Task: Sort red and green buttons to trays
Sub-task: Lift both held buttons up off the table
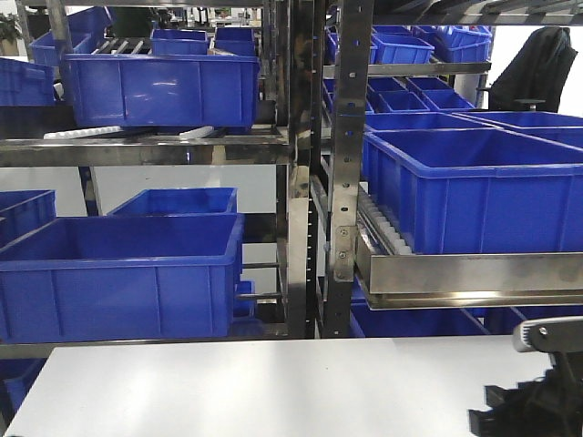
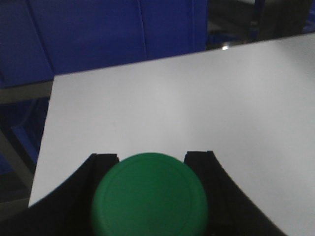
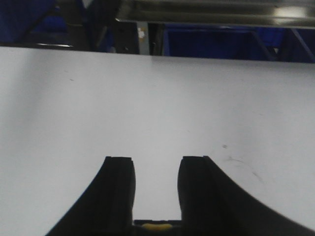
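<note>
The green button [image 2: 150, 196] fills the bottom of the left wrist view, its round green cap facing the camera. My left gripper [image 2: 152, 155] is shut on it, one black finger on each side, held above the white table [image 2: 197, 98] near the table's left edge. My right gripper [image 3: 156, 160] is shut on a dark thing with a yellow spot, over bare white tabletop. In the front view part of the right arm [image 1: 537, 401] shows at the bottom right. The red button and both trays are out of view.
Behind the table stands a steel rack [image 1: 342, 182] with several deep blue crates [image 1: 123, 273] on its shelves. A steel rail [image 1: 474, 273] juts out above the table's far right. The table's left edge [image 2: 47, 142] drops off beside the left gripper.
</note>
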### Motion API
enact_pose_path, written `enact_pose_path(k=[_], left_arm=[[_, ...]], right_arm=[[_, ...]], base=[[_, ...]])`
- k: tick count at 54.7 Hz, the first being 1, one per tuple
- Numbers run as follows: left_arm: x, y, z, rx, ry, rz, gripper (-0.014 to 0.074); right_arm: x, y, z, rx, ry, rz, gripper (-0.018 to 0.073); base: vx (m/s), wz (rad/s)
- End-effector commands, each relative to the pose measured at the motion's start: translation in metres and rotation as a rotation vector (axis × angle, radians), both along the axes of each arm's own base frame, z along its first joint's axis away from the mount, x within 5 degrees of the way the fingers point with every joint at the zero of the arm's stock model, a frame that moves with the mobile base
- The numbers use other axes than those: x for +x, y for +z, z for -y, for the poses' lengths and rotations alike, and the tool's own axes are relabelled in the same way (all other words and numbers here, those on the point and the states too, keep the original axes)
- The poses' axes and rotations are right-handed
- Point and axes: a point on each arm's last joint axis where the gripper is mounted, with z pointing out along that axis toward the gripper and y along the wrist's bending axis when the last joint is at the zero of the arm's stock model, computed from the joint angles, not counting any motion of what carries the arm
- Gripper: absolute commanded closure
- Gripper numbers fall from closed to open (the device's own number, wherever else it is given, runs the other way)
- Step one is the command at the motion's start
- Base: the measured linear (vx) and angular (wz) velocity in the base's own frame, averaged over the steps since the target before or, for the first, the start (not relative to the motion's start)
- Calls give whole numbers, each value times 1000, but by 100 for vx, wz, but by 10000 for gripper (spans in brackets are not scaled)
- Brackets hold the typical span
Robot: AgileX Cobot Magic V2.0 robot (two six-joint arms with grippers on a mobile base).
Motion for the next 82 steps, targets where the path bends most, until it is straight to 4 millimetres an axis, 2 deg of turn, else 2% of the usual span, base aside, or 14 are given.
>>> enact_pose_path(k=[1,13,17,23,30,38,49,59,82], left_arm=[[0,32,2,-75,7,183,603],[-11,67,5,-110,-53,333,603],[-11,85,7,-117,-76,371,603],[-6,122,9,-117,-86,428,603],[-4,166,8,-123,-83,497,603],[-10,195,7,-128,-80,545,603],[-27,203,4,-128,-77,550,603],[-39,212,2,-135,-78,602,603],[-39,211,1,-135,-76,583,603]], right_arm=[[1,34,-15,51,47,176,568],[-2,71,-44,92,151,289,568],[-2,85,-49,103,169,330,568],[-6,104,-51,122,182,403,568],[-20,125,-47,148,185,517,568],[-38,144,-41,164,185,592,568],[-55,157,-36,173,184,637,568],[-58,160,-34,175,184,645,568],[-58,160,-34,176,183,645,568]], base=[[0,0],[0,0],[0,0],[0,0],[0,0],[0,0],[0,0],[0,0],[0,0]])
